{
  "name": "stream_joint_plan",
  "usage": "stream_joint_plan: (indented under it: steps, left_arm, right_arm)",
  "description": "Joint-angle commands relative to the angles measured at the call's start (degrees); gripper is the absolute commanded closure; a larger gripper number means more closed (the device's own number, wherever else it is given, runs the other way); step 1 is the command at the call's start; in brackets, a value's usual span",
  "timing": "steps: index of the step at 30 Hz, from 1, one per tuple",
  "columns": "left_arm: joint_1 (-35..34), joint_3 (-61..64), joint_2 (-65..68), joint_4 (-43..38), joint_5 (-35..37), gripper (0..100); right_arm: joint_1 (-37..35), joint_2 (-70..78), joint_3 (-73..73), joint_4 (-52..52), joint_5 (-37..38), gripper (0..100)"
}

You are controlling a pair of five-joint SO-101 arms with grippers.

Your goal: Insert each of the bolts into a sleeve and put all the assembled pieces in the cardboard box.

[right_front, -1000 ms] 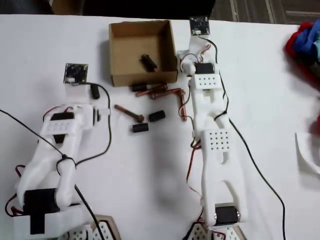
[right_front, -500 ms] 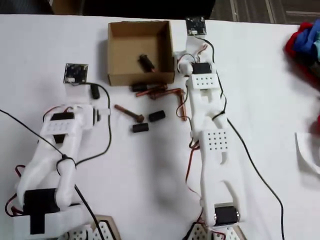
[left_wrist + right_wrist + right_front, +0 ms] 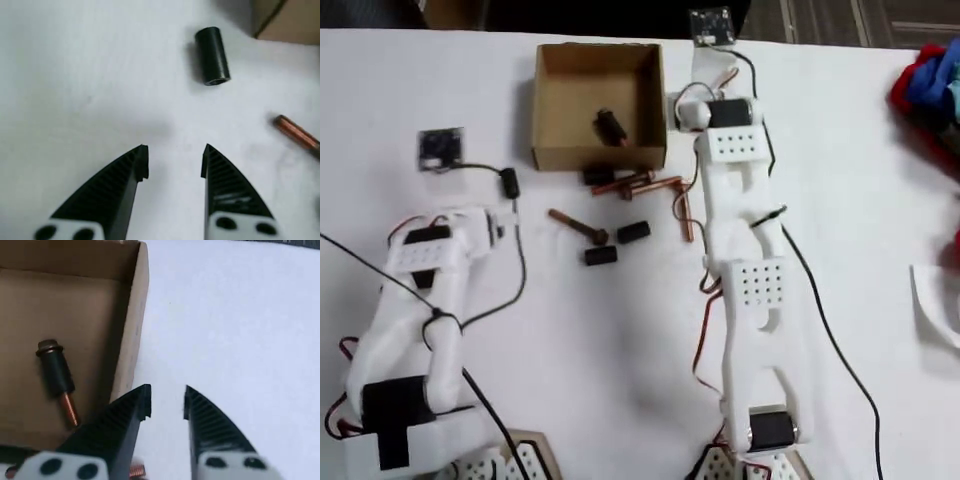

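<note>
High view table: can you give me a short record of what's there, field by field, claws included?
Box: cardboard box, open on top, on the table
Inside: one assembled piece, bolt through sleeve
Loose: copper bolts and black sleeves, on the table beside the box
Left claw: open, empty, over the table
Right claw: open, empty, beside the box's wall

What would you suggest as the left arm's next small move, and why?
Probably ease the left gripper forward to the black sleeve: its jaws are open and empty over bare table, and that sleeve lies loose just ahead, near a copper bolt.
</note>
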Motion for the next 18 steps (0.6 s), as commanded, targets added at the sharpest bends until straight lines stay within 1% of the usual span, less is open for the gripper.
stream_joint_plan:
  steps: [1, 6, 8, 11, 12, 16, 18]
  left_arm:
    - [-2.6, -1.9, -0.9, 0.4, 3.1, 80]
    - [-5.5, -4.2, -0.9, 4.0, 7.3, 80]
    - [-6.5, -4.4, -0.8, 3.9, 7.8, 80]
    - [-7.7, -4.4, -0.7, 3.5, 8.1, 80]
    - [-8.0, -4.4, -0.7, 3.5, 8.1, 80]
    - [-8.1, -4.4, -0.8, 3.5, 8.0, 80]
    - [-8.2, -4.4, -0.8, 3.4, 7.9, 80]
  right_arm:
    - [-0.9, -7.7, -0.4, 7.9, 0.6, 82.0]
    - [-3.6, -10.9, -0.4, 17.8, 0.8, 81.8]
    - [-5.5, -11.4, -0.4, 22.1, 4.2, 81.9]
    - [-9.7, -11.1, -0.1, 29.3, 12.7, 81.9]
    - [-11.0, -11.0, 0.4, 30.5, 16.6, 81.9]
    - [-13.0, -11.1, 5.3, 30.2, 36.4, 85.9]
    - [-13.0, -11.0, 7.8, 30.2, 44.2, 87.5]
